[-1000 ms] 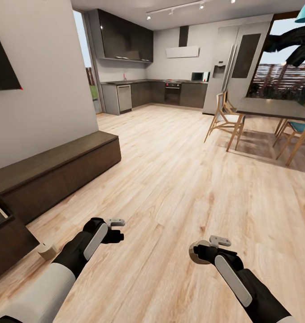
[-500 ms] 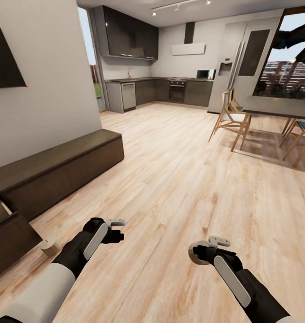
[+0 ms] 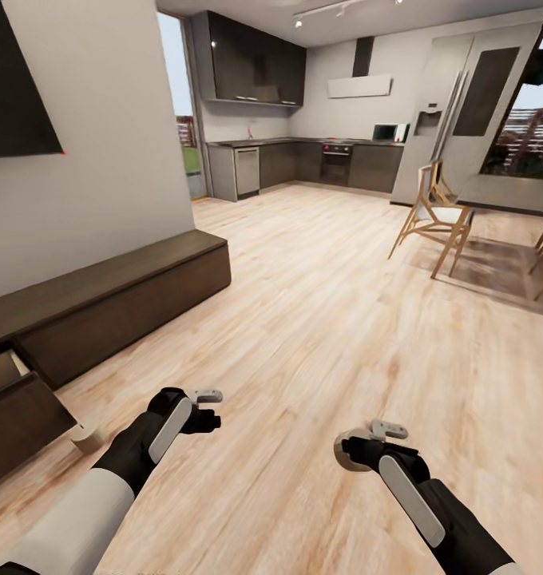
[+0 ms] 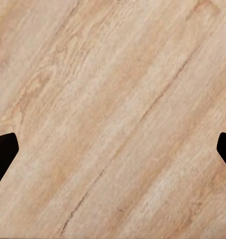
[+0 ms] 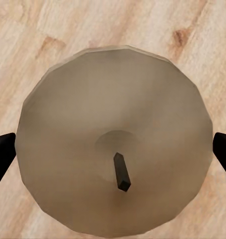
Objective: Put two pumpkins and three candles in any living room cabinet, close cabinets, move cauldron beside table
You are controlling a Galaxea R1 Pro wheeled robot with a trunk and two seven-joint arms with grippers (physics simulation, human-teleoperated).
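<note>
Head view: I have both arms low over the light wood plank floor (image 3: 319,319). My right tool (image 3: 353,454) is clamped on a short stubby tan candle (image 3: 350,452); in the right wrist view that candle (image 5: 115,134) sits squarely between the two dark fingertips (image 5: 2,154), its round top face and small dark wick toward the camera, floor behind it.

My left tool (image 3: 210,415) carries nothing; in the left wrist view its fingertips (image 4: 3,154) stand spread at the two edges with bare planks between them.

A second stubby beige candle (image 3: 86,437) lies on the floor to my left, just beside the pulled-out drawer front (image 3: 20,415) of the long low dark brown wood cabinet (image 3: 112,303). The cabinet runs along the pale wall under the black wall-hung TV (image 3: 16,104).

Ahead: grey kitchen units (image 3: 303,164), and off right a wooden chair (image 3: 435,216) at a dark dining table (image 3: 511,196)
</note>
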